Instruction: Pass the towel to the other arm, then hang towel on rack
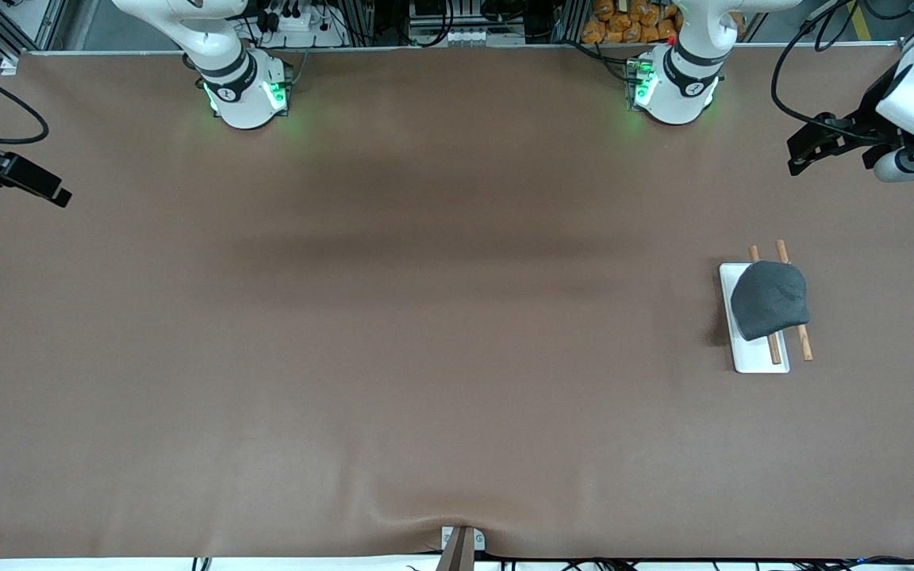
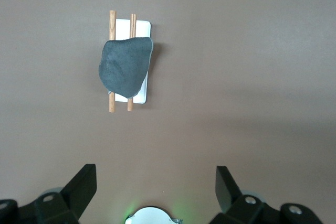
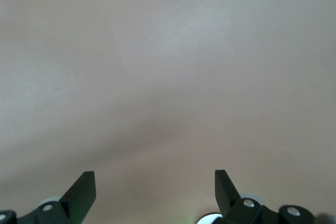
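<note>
We are seeing the towel [image 1: 770, 300] draping over the rack [image 1: 750, 349] toward the left arm's end of the worktop [image 1: 425, 333], at about three o'clock in the front view. It is looking soft and light; we are judging a loose edge the best pinch. The left gripper [image 2: 156, 184] and right gripper [image 3: 155, 184] are hovering over bare worktop, jaws spread and empty, nothing standing in the way.

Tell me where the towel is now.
The towel is draped over the rack and its two rods, toward the left arm's end of the table.
</note>
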You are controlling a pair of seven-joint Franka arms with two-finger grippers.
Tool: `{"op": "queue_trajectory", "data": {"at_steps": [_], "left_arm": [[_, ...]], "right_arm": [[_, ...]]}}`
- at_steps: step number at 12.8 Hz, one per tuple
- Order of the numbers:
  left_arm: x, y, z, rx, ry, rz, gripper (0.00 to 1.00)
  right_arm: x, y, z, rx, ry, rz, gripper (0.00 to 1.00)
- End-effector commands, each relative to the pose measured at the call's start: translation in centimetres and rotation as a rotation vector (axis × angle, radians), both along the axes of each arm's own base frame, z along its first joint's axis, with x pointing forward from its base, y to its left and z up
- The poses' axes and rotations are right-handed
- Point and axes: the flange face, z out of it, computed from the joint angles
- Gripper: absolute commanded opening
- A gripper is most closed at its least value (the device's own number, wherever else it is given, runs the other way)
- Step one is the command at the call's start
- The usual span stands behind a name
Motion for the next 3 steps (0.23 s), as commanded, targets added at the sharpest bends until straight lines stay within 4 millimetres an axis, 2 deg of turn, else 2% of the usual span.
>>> {"op": "queue_trajectory", "data": {"at_steps": [1,3], "left_arm": [[0.09,0.55,1.39,-0.030,-0.006,0.022,1.00],[0.19,0.41,1.58,-0.029,-0.004,0.021,1.00]], "right_arm": [[0.48,0.87,0.35,0.029,-0.018,0.008,1.00],[0.51,1.68,0.36,0.015,-0.021,0.048,1.00]]}}
